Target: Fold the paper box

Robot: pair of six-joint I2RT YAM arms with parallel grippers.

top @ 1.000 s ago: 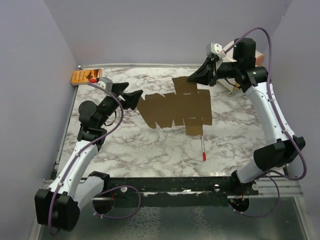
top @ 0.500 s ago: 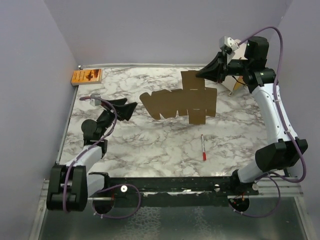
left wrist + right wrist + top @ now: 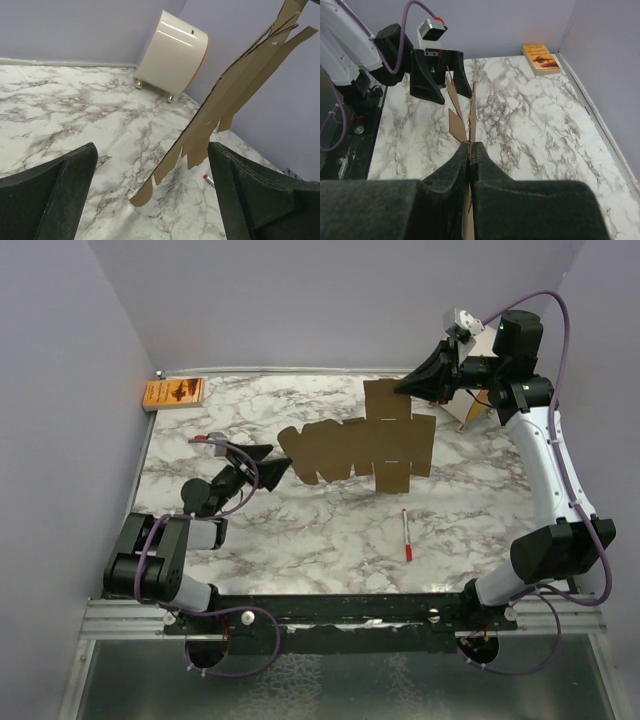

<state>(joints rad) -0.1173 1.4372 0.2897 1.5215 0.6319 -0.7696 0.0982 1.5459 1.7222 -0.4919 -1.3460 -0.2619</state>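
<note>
The left arm lies low, reaching forward, its gripper spread wide. The right arm rears high, wrist bent leftward, its gripper pinched tight on the paper box between its fingertips.

Bright, even, diffuse light; faint shadows on marble table; glare streak on white cylinder.

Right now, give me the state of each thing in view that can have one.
flat brown cardboard box sheet: unfolded, held up at a tilt.
right gripper: shut on the sheet's far edge.
left gripper: open, empty, beside the sheet's left end.
red-and-white pen: lying on the marble table.
small orange printed packet: lying flat in the far left corner.
</note>
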